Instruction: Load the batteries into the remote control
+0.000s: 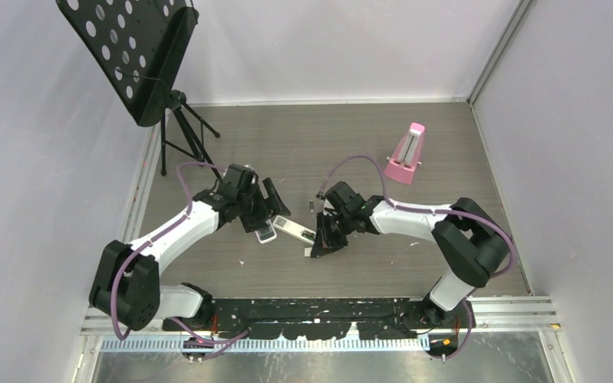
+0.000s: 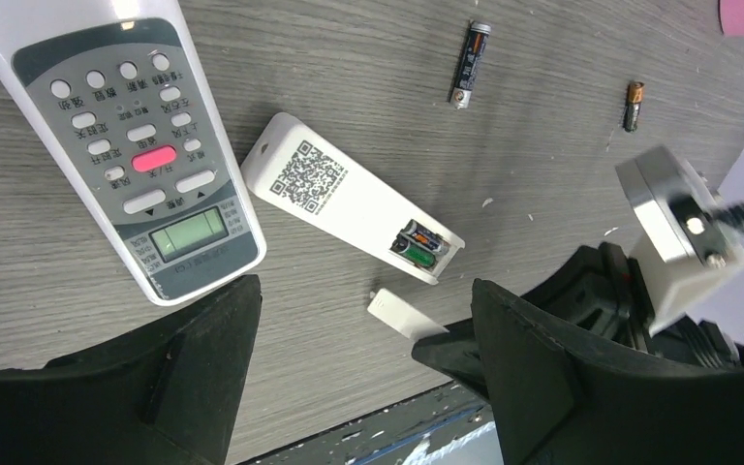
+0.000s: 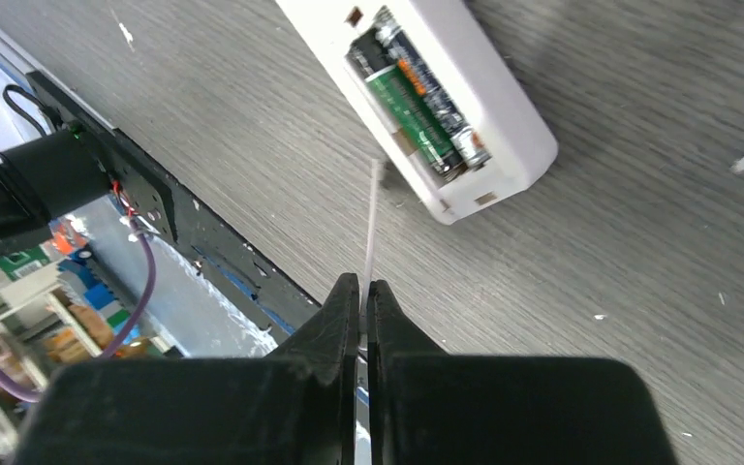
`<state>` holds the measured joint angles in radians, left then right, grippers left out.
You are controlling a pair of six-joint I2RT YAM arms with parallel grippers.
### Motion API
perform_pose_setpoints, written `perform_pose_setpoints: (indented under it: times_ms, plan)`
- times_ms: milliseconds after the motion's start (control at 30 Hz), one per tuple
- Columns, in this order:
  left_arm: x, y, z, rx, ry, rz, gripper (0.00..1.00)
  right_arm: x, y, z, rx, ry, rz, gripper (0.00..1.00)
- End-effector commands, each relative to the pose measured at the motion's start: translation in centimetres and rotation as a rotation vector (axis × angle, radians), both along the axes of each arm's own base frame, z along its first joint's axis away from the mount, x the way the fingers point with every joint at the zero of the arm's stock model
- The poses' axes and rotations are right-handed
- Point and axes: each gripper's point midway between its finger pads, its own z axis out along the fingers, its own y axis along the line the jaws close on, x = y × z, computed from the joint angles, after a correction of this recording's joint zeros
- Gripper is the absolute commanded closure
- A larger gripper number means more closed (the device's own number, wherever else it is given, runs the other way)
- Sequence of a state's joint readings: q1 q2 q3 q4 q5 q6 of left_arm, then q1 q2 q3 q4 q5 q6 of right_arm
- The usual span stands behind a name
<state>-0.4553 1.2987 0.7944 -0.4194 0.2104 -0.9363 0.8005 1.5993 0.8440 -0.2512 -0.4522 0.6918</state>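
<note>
tabletop [image 2: 368,387]: grey wood-grain
remote control [image 2: 320,189]: back up, bay open, two cells seated
long remote [image 2: 126,145]: face up, just beside
loose batteries [image 2: 470,63]: two, apart
metronome [image 1: 406,153]: pink

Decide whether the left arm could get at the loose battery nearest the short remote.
Probably yes. The left fingers stand open and empty, and that battery lies alone on bare table just past the remote control. The right fingers, shut on the cover, sit off to one side.
</note>
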Motion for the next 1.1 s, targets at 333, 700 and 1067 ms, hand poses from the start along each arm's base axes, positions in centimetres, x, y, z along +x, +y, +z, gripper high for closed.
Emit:
perform_pose_setpoints:
  times_ms: [333,700,1067]
  plan:
    - [0.7,-1.7,-0.7,-0.06,-0.021,-0.101,0.2,3.8,-1.5,0.8,-0.006,0.068,-0.139,1.0]
    - [0.3,0.3,-1.9,0.057,-0.019,-0.089,0.2,3.8,0.0,6.1,0.232,0.089,0.019,1.0]
    - [-2.3,1.5,-3.1,0.116,0.042,-0.183,0.38,7.2,0.1,4.4,0.203,0.172,0.026,1.0]
